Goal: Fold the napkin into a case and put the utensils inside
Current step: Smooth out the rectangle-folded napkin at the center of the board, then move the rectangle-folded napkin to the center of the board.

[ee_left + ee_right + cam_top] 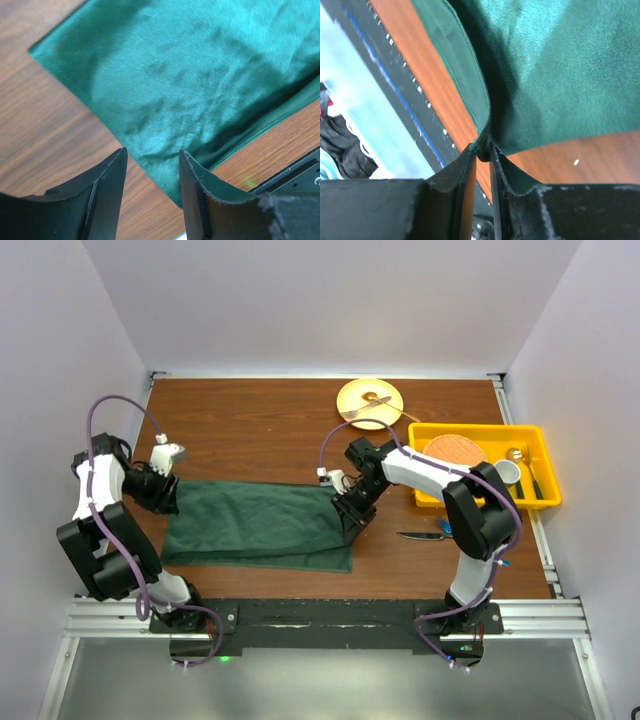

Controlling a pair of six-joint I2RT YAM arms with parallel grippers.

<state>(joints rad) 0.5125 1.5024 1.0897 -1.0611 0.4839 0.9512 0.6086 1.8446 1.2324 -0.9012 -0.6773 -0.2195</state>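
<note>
Right pincer point(481, 150) clenched on napkin point(260, 525) right edge | left pincer point(151, 155) released, over napkin's left end | napkin folded on bench point(250, 430)

Layout around the napkin point(258, 523)
Just right of it, knife point(425, 535); farther right, bin point(480, 430); behind and rightward, plate point(360, 389) bearing cutlery point(368, 406).

Table point(260, 430): brown wood-grain top, filling the middle of the overhead view. Back wall point(330, 300): plain white panel across the upper frame. Left wall point(50, 360) and right wall point(595, 340): matching white panels at the frame's sides. Metal rail point(540, 618): silver, slotted, along the table's lower edge, beside a black strip point(330, 612). Grey surface point(330, 680): bottom of frame. Light: soft, even.
</note>
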